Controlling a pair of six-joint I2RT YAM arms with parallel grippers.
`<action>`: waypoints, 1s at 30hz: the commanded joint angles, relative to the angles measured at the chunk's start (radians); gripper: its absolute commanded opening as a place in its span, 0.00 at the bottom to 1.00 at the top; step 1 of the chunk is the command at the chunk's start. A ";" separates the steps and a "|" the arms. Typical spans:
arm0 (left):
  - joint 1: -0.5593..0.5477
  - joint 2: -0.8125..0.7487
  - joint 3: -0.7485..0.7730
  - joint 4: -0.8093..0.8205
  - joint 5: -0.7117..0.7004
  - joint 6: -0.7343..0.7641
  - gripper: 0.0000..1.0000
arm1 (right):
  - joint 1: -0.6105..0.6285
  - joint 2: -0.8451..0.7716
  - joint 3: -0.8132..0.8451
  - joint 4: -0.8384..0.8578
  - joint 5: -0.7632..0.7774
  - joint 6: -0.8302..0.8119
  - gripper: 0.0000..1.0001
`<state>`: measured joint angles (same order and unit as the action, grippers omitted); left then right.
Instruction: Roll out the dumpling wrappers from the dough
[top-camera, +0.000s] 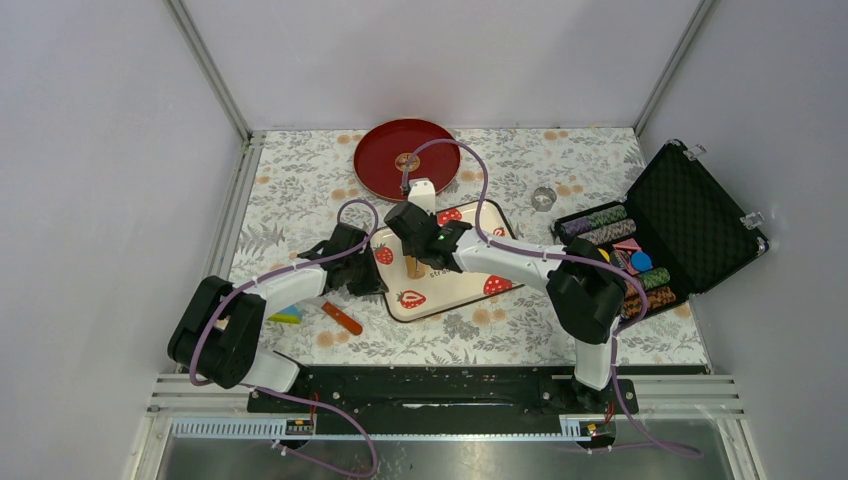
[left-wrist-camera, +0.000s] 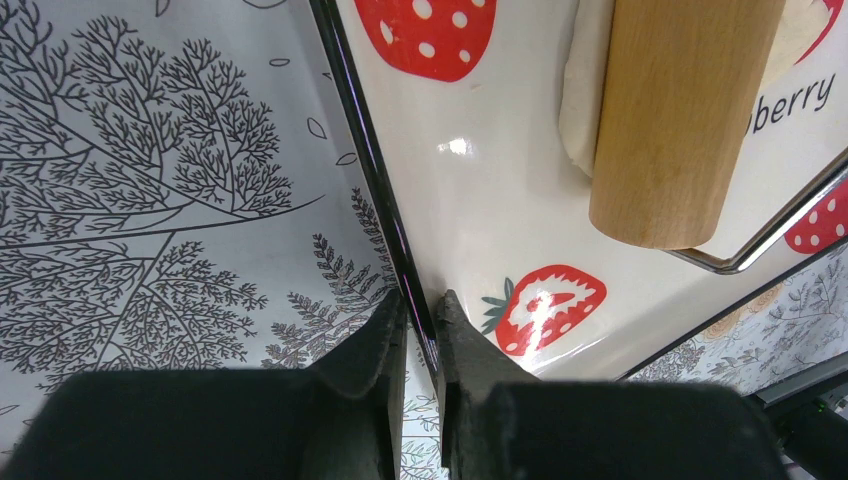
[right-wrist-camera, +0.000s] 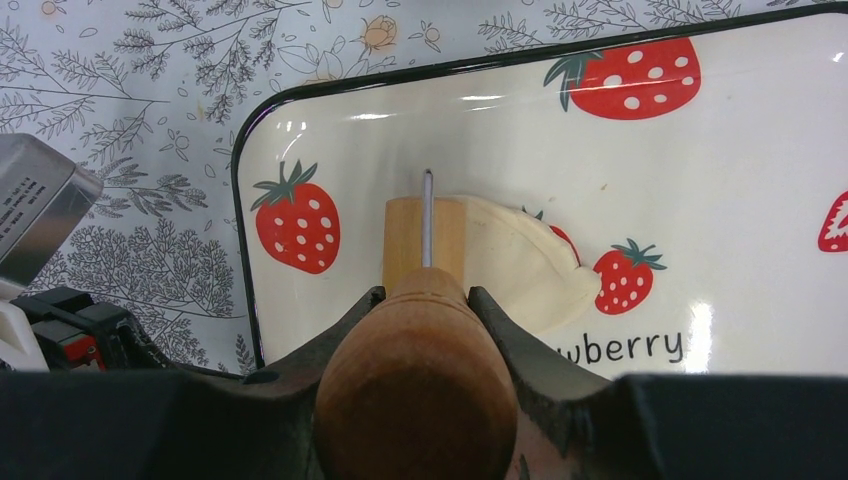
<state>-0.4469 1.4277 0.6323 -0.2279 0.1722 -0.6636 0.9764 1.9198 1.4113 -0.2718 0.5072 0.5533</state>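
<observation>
A table (top-camera: 300, 190) covered in a grey floral cloth. Lying on it: a red plate (top-camera: 385, 178) at the back, a strawberry-print tray (top-camera: 470, 290) in the middle, an open black case (top-camera: 690, 215) at right, a small metal cup (top-camera: 543, 198), an orange tool (top-camera: 342, 318) and a coloured block (top-camera: 287, 315).

A printed emblem was near the middle of the red plate (top-camera: 385, 178), a small round disc that looked tan in the top view and was much smaller than the plate. The dough (right-wrist-camera: 520, 262) was a pale cream piece, already pressed thin, with a smooth curved edge; it lay on the white tray (right-wrist-camera: 400, 150) beside a printed strawberry. Its left part was under the barrel of the wooden rolling pin (right-wrist-camera: 425, 245), which rested across it.
</observation>
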 joint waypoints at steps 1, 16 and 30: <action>-0.013 0.024 -0.022 -0.065 -0.024 0.059 0.00 | 0.050 0.152 -0.113 -0.138 -0.253 0.061 0.00; -0.013 0.024 -0.022 -0.065 -0.024 0.059 0.00 | 0.049 0.156 -0.089 -0.171 -0.231 0.228 0.00; -0.013 0.026 -0.021 -0.065 -0.024 0.056 0.00 | 0.050 0.232 -0.010 -0.312 -0.142 0.318 0.00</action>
<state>-0.4469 1.4277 0.6323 -0.2279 0.1722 -0.6636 0.9855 1.9659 1.4788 -0.3683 0.5694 0.7456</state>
